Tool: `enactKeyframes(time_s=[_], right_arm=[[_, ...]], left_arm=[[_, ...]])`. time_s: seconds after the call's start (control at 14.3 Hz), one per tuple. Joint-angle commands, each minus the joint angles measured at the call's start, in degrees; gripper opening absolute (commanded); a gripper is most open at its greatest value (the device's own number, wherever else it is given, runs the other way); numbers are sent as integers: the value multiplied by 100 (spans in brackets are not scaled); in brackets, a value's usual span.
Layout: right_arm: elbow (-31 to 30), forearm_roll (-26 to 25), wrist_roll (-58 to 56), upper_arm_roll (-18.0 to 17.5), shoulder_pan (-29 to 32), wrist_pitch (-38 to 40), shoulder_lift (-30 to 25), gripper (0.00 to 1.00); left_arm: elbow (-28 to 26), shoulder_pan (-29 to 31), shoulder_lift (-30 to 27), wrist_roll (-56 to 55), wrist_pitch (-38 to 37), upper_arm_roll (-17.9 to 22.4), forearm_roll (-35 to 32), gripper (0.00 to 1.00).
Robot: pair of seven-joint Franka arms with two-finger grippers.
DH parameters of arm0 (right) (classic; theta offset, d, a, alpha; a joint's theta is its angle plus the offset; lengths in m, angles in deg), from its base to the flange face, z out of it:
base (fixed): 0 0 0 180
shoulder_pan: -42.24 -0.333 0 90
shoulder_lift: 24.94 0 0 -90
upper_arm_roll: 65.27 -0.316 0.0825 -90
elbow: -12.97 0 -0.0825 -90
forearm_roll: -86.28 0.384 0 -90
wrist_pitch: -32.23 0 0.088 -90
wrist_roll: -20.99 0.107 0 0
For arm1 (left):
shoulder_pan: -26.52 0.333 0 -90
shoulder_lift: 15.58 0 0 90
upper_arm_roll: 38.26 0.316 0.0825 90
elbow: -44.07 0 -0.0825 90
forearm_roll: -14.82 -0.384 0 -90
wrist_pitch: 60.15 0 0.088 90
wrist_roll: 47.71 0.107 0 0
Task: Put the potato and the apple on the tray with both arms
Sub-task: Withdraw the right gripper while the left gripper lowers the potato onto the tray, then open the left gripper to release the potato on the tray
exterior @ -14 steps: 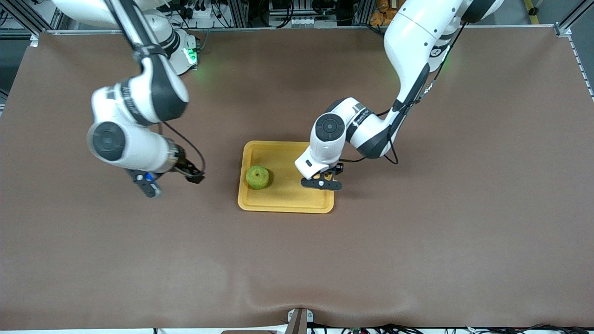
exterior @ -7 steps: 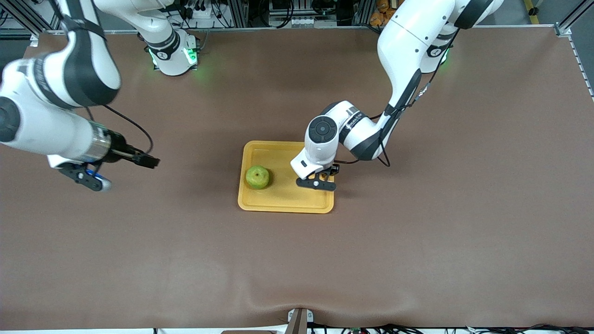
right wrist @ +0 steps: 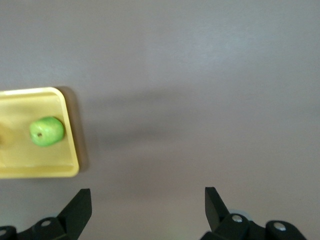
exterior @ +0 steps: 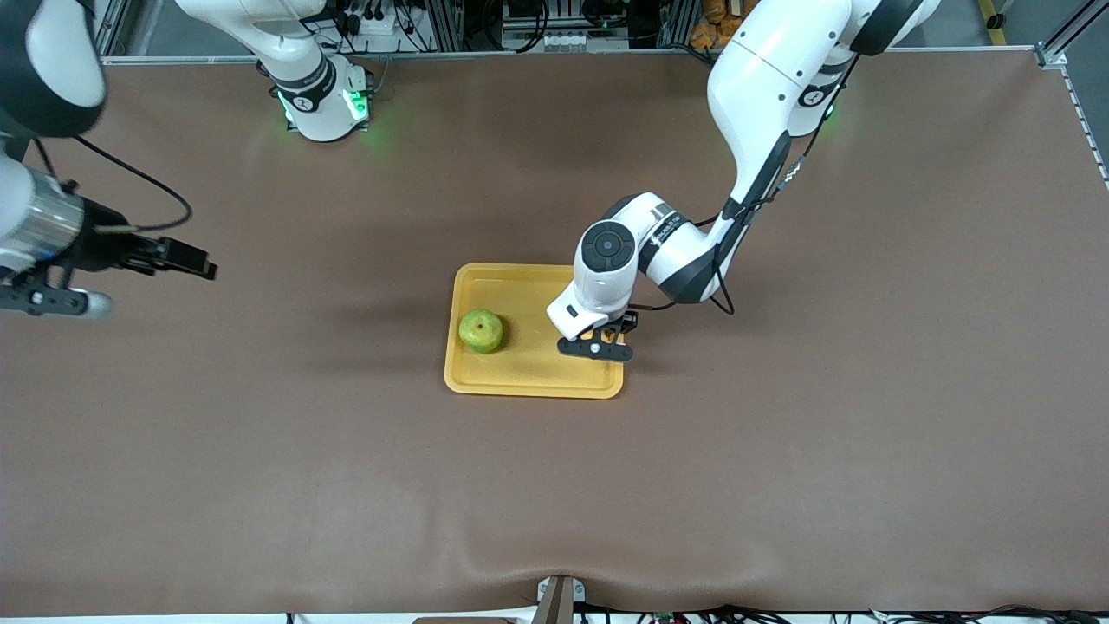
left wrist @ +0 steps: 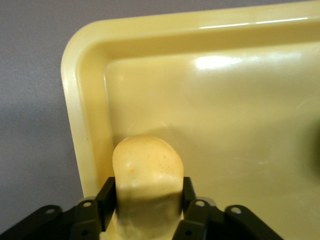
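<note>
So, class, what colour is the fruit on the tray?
Bright green: the apple shows best in the front view.

Brown table mat (exterior: 554,485); aluminium frame (exterior: 520,54) and cables (exterior: 537,17) along its edge

Three cameras are covering one table for you.
Your front camera is looking down from high across the table (exterior: 260,451), facing both bases. Your left wrist camera is peering close onto the tray (left wrist: 90,125) corner. Your right wrist camera is hanging much higher, looking down on bare tabletop. All three are sharing the tray (right wrist: 75,150); front and right wrist are sharing the apple (exterior: 482,330).
</note>
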Motion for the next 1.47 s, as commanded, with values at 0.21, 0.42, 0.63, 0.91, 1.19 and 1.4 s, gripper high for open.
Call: enactKeyframes(time_s=[0.21, 0.42, 0.63, 0.91, 1.19, 1.4], right_arm=[[456, -352, -408, -101, 203, 765, -392, 100], [456, -352, -803, 196, 151, 888, -507, 100], [596, -334, -840, 242, 133, 1064, -507, 100], [641, -352, -813, 250, 142, 1188, -507, 100], [676, -273, -883, 276, 185, 888, -490, 100], [667, -264, -866, 268, 186, 758, -428, 100]], left_arm=[[227, 53, 38, -127, 46, 21, -92, 100], [377, 175, -198, -119, -138, 21, -74, 100], [377, 351, -602, -101, -523, 21, -118, 100], [377, 913, -1322, -48, -1367, 3, -66, 100], [368, 1396, -2043, -48, -2421, 12, -100, 100], [368, 1932, -2457, 258, -2897, -14, -57, 100]])
